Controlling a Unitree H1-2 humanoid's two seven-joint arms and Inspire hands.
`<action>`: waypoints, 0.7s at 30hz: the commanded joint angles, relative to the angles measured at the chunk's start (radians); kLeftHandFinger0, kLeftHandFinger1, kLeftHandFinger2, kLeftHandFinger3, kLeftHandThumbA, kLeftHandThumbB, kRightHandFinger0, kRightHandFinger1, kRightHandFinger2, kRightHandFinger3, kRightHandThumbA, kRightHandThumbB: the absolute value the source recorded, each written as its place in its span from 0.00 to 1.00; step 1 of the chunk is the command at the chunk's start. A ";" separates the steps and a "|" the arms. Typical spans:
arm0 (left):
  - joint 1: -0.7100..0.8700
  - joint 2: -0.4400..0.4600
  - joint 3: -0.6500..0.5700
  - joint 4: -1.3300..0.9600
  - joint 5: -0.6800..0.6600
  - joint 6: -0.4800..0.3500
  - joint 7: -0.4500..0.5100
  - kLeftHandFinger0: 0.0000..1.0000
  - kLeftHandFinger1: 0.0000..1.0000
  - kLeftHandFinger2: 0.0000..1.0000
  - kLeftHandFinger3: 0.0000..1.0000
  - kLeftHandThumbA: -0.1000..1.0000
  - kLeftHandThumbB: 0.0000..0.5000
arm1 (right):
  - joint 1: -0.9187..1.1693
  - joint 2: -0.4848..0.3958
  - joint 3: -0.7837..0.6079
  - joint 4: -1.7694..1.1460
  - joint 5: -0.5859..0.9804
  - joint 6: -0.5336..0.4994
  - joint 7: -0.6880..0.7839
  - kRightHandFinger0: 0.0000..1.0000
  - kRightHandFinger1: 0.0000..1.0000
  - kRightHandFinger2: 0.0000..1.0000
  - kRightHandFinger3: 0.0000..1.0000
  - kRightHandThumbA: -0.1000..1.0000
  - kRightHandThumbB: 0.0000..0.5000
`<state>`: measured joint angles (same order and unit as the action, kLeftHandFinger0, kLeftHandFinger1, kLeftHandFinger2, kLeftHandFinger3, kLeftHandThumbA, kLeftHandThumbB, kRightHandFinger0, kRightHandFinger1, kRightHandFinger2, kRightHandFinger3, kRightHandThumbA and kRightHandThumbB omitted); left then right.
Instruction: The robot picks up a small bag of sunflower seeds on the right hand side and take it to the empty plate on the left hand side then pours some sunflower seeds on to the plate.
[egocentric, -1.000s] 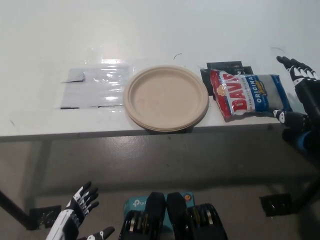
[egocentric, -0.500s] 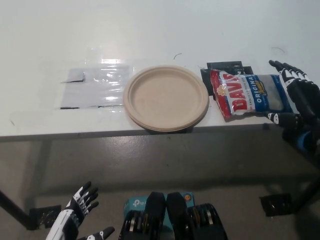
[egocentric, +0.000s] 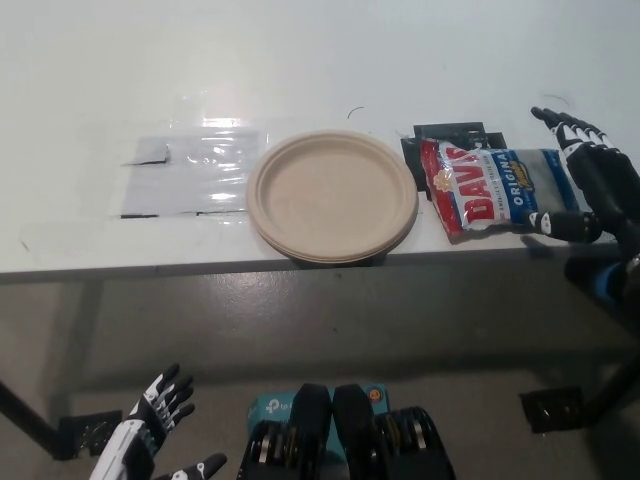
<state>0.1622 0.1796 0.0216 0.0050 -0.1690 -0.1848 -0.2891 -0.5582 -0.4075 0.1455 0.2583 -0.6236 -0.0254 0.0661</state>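
A red, white and blue bag of sunflower seeds (egocentric: 492, 187) lies flat on the white table, just right of a tan paper plate (egocentric: 332, 194) with nothing on it. My black right hand (egocentric: 590, 180) is open at the bag's right end, fingers spread above it and thumb low near the table's front edge; whether it touches the bag I cannot tell. My white left hand (egocentric: 150, 435) rests open at the lower left, below table level.
Clear plastic sheeting (egocentric: 190, 175) with tape lies left of the plate. Black tape marks (egocentric: 450, 135) sit behind the bag. The table's front edge (egocentric: 200, 268) runs just below the plate, with grey floor beneath.
My right hand has moved left and in over the bag's right end, its thumb coming round the front. Bag, plate and left hand have stayed put.
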 joint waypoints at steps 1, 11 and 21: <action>0.008 0.002 0.008 -0.033 -0.001 -0.012 0.016 1.00 1.00 1.00 1.00 1.00 0.71 | -0.063 -0.008 -0.001 0.035 0.010 -0.025 -0.033 1.00 1.00 1.00 1.00 0.87 0.67; 0.010 0.001 0.008 -0.039 0.000 -0.006 0.017 1.00 1.00 1.00 1.00 1.00 0.71 | -0.069 -0.004 0.018 0.071 -0.017 -0.018 -0.044 1.00 1.00 1.00 1.00 0.88 0.70; 0.011 -0.001 0.008 -0.043 0.001 -0.007 0.020 1.00 1.00 1.00 1.00 1.00 0.71 | -0.077 0.002 0.025 0.088 -0.015 -0.015 -0.046 1.00 1.00 1.00 1.00 0.87 0.77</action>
<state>0.1691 0.1793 0.0230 0.0033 -0.1688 -0.1831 -0.2890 -0.5710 -0.3942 0.1716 0.3526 -0.6350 -0.0269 0.0589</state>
